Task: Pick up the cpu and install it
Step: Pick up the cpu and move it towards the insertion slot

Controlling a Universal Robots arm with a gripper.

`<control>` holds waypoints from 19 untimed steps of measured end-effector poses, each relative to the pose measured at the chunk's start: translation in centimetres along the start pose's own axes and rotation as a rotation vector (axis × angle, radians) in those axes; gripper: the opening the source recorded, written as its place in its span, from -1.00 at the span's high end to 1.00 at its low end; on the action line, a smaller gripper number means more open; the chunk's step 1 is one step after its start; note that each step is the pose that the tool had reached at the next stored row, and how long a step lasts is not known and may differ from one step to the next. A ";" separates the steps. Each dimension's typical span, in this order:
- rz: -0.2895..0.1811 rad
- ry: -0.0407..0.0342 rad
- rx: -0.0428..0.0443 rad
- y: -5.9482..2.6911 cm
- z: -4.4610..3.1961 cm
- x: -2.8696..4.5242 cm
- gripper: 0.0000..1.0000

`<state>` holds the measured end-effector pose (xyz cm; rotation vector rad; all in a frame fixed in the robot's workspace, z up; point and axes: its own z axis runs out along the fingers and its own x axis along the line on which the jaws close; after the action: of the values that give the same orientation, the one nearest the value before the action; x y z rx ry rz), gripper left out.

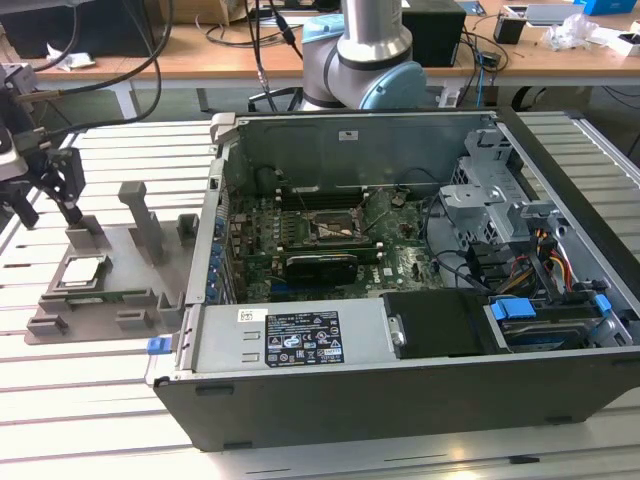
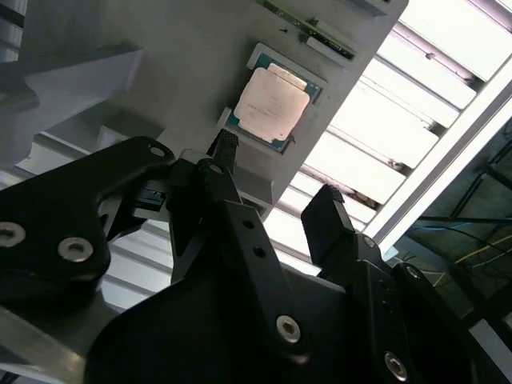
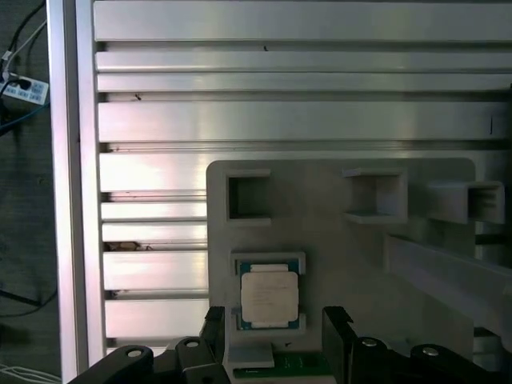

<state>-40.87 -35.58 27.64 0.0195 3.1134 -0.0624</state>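
Bright, even light — glare bleaches the table slats point(image 2: 376, 120); the gripper point(image 2: 278, 166) sits dark, silhouetted.

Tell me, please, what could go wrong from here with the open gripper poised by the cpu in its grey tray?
The gripper hangs open by the cpu, which lies in a shallow recess of the tray; an off-centre descent might land it on the recess rim or tilt the chip. An upright post on the tray stands close by; the gripper could clip it when moving off.

The white label point(image 1: 302, 340) on the computer case point(image 1: 400, 405) carries print too small to read.
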 end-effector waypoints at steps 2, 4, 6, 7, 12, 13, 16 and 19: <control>0.000 0.0000 0.0000 0.01 0.15 0.00 -0.20; 0.000 -0.0001 0.0000 0.01 0.32 0.01 -0.20; 0.000 0.0001 0.0001 0.02 0.45 0.01 -0.20; 0.000 0.0000 0.0001 0.02 0.50 0.01 -0.20; 0.000 0.0000 0.0001 0.04 0.86 0.02 -0.20; 0.000 0.0000 0.0000 0.04 0.90 0.03 -0.20; 0.000 0.0000 0.0000 0.05 1.11 0.03 -0.20; 0.000 0.0001 0.0000 0.06 1.27 0.04 -0.20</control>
<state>-40.87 -35.57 26.37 0.0195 3.1134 -0.0625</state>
